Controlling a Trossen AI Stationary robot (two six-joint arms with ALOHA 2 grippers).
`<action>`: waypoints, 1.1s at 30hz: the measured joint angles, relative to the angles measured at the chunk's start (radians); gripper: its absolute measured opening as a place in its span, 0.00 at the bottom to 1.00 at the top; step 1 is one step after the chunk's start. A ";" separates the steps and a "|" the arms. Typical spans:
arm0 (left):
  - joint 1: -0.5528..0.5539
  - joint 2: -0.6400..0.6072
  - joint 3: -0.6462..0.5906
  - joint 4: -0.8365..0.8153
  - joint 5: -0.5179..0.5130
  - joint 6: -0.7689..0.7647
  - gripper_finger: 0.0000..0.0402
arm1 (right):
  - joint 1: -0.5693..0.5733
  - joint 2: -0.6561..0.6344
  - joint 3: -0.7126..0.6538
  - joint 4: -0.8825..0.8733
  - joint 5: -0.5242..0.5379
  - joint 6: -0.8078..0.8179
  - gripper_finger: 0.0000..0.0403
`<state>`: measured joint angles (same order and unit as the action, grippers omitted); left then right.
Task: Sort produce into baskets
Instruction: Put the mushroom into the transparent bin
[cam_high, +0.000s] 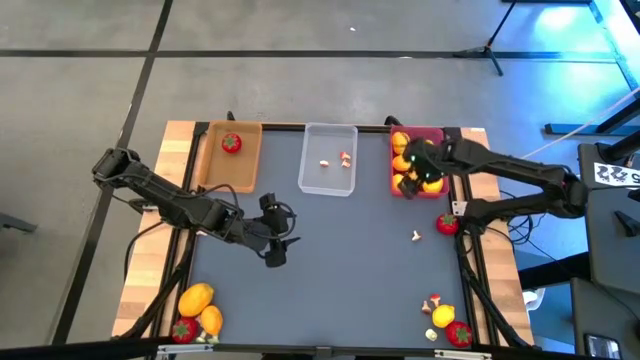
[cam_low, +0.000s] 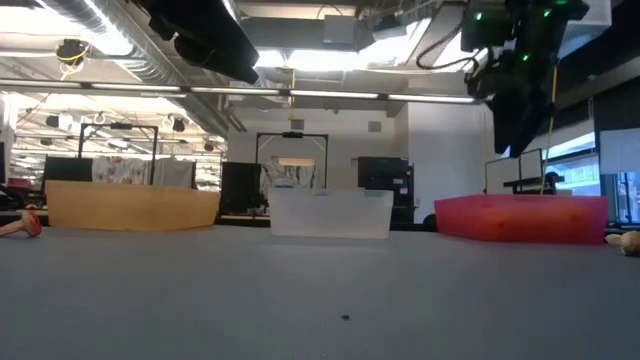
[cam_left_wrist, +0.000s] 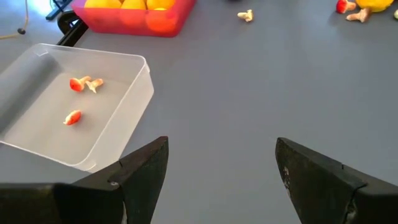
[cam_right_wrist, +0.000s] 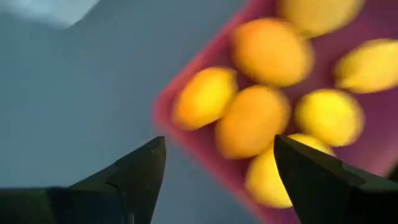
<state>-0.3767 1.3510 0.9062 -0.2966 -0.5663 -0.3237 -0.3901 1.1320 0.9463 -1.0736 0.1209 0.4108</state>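
right now the pink basket (cam_high: 435, 135) sits at the far right of the row on the table (cam_high: 330, 260), and it is packed with yellow and orange fruits (cam_right_wrist: 252, 118). my right gripper (cam_high: 412, 172) hangs above its near end, fingers (cam_right_wrist: 134, 174) spread apart with nothing between them; past them i see the fruits lying tight against one another inside the pink wall.

beside it, in the middle of the row, stands the clear basket (cam_high: 328, 185), holding a few small white-and-red mushroom bits (cam_left_wrist: 86, 84). at the left end is the tan basket (cam_high: 215, 165) with one red strawberry (cam_high: 231, 143) in its far part.

loose produce lies apart from the baskets: a strawberry at the right edge (cam_high: 446, 224), a tiny mushroom bit (cam_high: 416, 236) on the open mat near it, a cluster of mushroom, yellow fruit and strawberry at the near right corner (cam_high: 443, 322), and two orange-yellow fruits with a strawberry at the near left corner (cam_high: 198, 310).

my left gripper (cam_high: 276, 245) hangs well above the mat, near the clear basket's near left corner, its fingers (cam_left_wrist: 140, 174) wide apart and empty, with the bare grey mat between them.
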 joint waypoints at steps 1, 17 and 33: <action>0.000 0.000 0.000 0.000 0.000 0.000 0.73 | 0.039 0.000 0.000 -0.005 -0.009 0.017 0.72; 0.000 0.000 0.000 -0.001 0.000 0.006 0.73 | 0.504 0.018 0.000 -0.036 -0.018 0.392 0.72; 0.000 0.000 0.000 -0.007 0.000 0.004 0.73 | 0.633 0.097 -0.237 0.070 -0.166 0.608 0.72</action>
<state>-0.3767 1.3510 0.9062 -0.3035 -0.5663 -0.3199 0.2431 1.2293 0.7089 -1.0039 -0.0456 1.0186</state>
